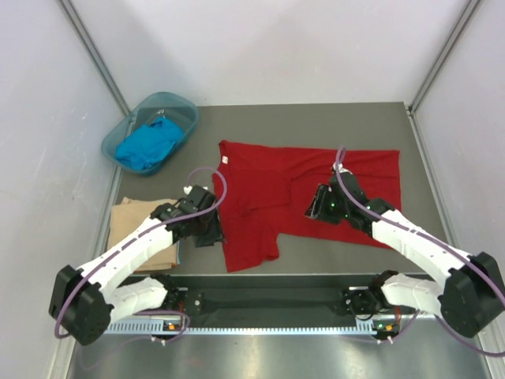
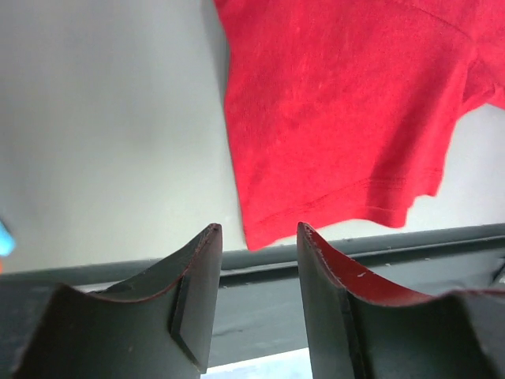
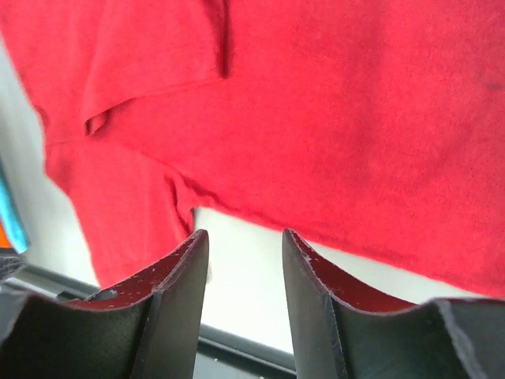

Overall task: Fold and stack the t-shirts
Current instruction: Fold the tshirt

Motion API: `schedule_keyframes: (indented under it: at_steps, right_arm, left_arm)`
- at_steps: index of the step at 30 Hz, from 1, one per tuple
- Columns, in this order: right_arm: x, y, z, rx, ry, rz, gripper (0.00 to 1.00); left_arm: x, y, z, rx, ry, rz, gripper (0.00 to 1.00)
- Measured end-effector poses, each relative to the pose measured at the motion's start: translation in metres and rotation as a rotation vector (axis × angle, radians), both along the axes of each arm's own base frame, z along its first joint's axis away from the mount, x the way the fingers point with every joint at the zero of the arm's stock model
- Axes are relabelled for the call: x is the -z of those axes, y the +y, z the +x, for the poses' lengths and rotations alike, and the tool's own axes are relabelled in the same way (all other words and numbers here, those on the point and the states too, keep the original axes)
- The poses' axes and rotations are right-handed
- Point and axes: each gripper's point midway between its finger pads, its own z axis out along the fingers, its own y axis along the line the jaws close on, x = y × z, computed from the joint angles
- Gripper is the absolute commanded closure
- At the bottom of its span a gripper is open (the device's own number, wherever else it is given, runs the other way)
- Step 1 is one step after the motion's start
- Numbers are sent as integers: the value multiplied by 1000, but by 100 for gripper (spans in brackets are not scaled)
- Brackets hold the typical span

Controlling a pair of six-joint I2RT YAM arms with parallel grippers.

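Your left jaws stand partly apart with nothing between them. The red shirt (image 2: 339, 118) lies flat on the counter (image 2: 110, 134) just beyond their tips, more toward the right tip. Your right jaws are also apart and empty. The same shirt fills the view beyond them, and its lower edge runs just past the tips. The tan shirt (image 1: 138, 225) lies flat on the outer side of the left jaws, partly under that arm. The blue shirt (image 1: 146, 146) sits in the basin (image 1: 188, 106), well beyond the left jaws.
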Motion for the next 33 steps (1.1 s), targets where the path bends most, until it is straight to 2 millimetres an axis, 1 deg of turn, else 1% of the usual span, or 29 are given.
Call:
schedule_keyframes:
  at_steps: [3,7,9,13,18,21,22,25,27,33]
  right_arm:
    - [-9,-2,-3,3,-26,19,57]
    - [-16,-3,-4,3,-50,32,57]
    - [-15,-5,-4,5,-53,32,57]
    - [-10,-9,-6,9,-43,27,57]
    - [-9,-10,-5,6,-43,30,57]
    - [-9,-12,-4,7,-42,31,57]
    - [-10,-13,-3,11,-43,33,57]
    - [-10,-16,-1,18,-44,36,57]
    - [-9,-18,1,26,-45,39,57]
    - [1,-30,-1,50,-27,41,57]
  left_arm:
    - [8,0,-12,-55,28,-43,54]
    - [38,3,-36,-122,133,-43,56]
    - [45,4,-45,-147,167,-32,56]
    - [46,2,-47,-185,177,-31,56]
    - [46,-4,-48,-214,181,-43,57]
    - [52,-8,-53,-202,202,-24,58]
    - [57,-8,-55,-199,216,0,58]
    - [64,-8,-58,-194,236,42,62]
    - [66,-10,-59,-188,240,62,67]
    - [69,-20,-61,-163,237,83,70]
